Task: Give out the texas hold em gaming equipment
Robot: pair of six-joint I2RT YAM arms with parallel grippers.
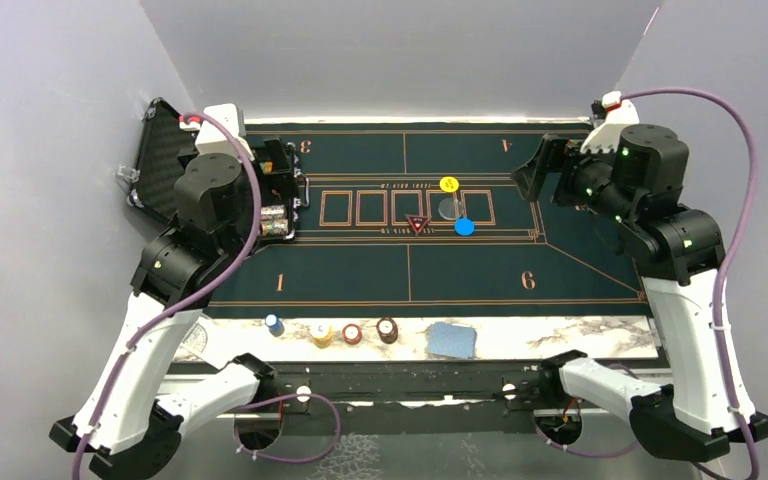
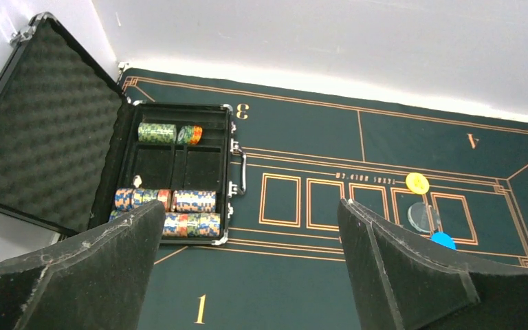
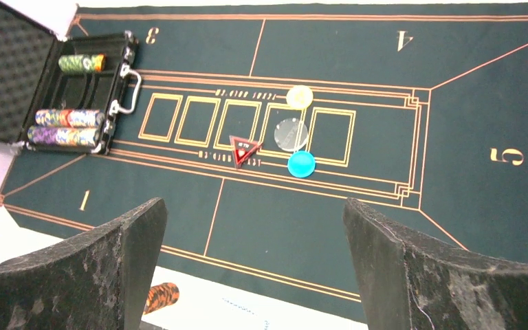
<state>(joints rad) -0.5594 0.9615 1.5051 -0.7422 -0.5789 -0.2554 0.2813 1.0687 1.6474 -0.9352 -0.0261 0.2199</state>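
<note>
On the green mat's centre boxes lie a yellow disc (image 1: 449, 184), a clear disc (image 1: 447, 208), a blue disc (image 1: 465, 227) and a red triangular marker (image 1: 418, 223). Several short chip stacks (image 1: 352, 333) and a blue-backed card deck (image 1: 452, 340) stand on the marble strip at the near edge. More chip rows (image 2: 168, 223) lie in the open black case (image 2: 48, 130). My left gripper (image 2: 251, 206) hovers open over the mat beside the case, holding nothing. High over the mat's right end, my right gripper (image 3: 254, 203) is open and empty too.
The case lid (image 1: 160, 150) stands open at the far left against the white wall. White walls close in the back and both sides. The mat (image 1: 560, 250) carries seat numbers 1, 3, 4 and 6. Purple cables loop over both arms.
</note>
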